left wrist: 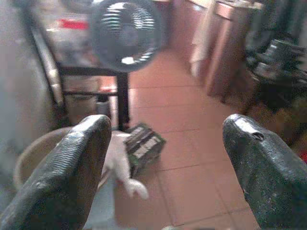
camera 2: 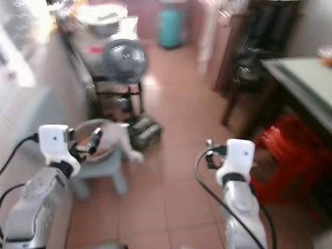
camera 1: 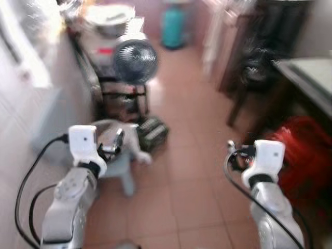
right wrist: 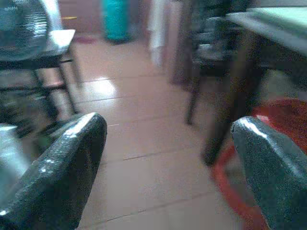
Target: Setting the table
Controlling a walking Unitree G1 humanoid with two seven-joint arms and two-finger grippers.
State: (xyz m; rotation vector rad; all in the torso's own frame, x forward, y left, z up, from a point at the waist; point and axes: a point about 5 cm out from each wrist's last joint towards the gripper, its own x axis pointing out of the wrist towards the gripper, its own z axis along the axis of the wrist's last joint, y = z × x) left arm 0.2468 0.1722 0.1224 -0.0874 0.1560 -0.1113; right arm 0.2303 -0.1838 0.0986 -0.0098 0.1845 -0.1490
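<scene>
The green-topped table point(camera 1: 311, 78) stands at the right, its dark leg point(right wrist: 225, 110) showing in the right wrist view. My left gripper point(camera 1: 116, 142) is held out at the lower left, open, with nothing between its fingers point(left wrist: 76, 163). At the lower right my right gripper point(camera 1: 236, 155) is also open and empty, its fingers point(right wrist: 67, 163) spread wide over the tiled floor. Both are well short of the table. The picture is blurred.
A fan point(camera 1: 135, 59) stands on a dark rack at the left wall. Below it are a basin point(camera 1: 101, 129) with a white cloth on a pale stool and a black crate point(camera 1: 151, 132). A red stool point(camera 1: 306, 150) and dark chair point(camera 1: 254, 72) sit beside the table. A teal cylinder point(camera 1: 173, 26) stands far back.
</scene>
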